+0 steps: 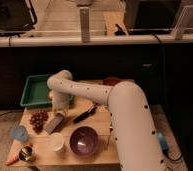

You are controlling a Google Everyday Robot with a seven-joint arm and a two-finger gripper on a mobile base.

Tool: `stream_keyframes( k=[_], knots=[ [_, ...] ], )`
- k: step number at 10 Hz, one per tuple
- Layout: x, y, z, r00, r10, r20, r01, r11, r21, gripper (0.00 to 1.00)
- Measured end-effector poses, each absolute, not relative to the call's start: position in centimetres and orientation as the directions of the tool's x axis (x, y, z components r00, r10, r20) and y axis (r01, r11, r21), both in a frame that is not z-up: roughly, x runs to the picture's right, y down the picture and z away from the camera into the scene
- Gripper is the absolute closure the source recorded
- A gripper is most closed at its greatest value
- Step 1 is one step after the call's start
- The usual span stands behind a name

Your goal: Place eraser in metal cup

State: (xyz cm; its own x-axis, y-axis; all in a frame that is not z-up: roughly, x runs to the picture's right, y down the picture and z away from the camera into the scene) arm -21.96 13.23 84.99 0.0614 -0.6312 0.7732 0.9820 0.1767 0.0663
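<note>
The eraser (53, 124) is a flat dark grey block seen slanted against the backdrop of the wooden table (97, 122), just right of the grape bunch (38, 120). My gripper (59, 113) hangs from the white arm (90, 92) and sits right at the eraser's upper end; whether it touches the eraser I cannot tell. The metal cup (26, 153) is small and shiny and stands at the table's front left corner, well below and left of the gripper.
A green tray (35, 91) lies at the back left. A light blue cup (19, 133), a white cup (56, 142) and a purple bowl (84, 140) stand along the front. A black-handled utensil (85, 114) lies mid-table. An orange item (12, 160) lies by the metal cup.
</note>
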Motion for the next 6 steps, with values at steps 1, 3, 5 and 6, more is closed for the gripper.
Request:
stream_keyframes(
  k=[1, 3, 5, 6],
  knots=[
    [-22.2, 12.0, 83.7, 0.038, -0.615, 0.787, 0.982, 0.17, 0.085, 1.0],
    [-22.5, 10.4, 82.1, 0.005, -0.583, 0.812, 0.981, 0.16, 0.109, 1.0],
    [-23.9, 10.9, 81.1, -0.029, -0.566, 0.824, 0.985, 0.124, 0.12, 1.0],
    [-24.9, 11.5, 80.8, -0.04, -0.565, 0.824, 0.988, 0.102, 0.117, 1.0]
  ],
)
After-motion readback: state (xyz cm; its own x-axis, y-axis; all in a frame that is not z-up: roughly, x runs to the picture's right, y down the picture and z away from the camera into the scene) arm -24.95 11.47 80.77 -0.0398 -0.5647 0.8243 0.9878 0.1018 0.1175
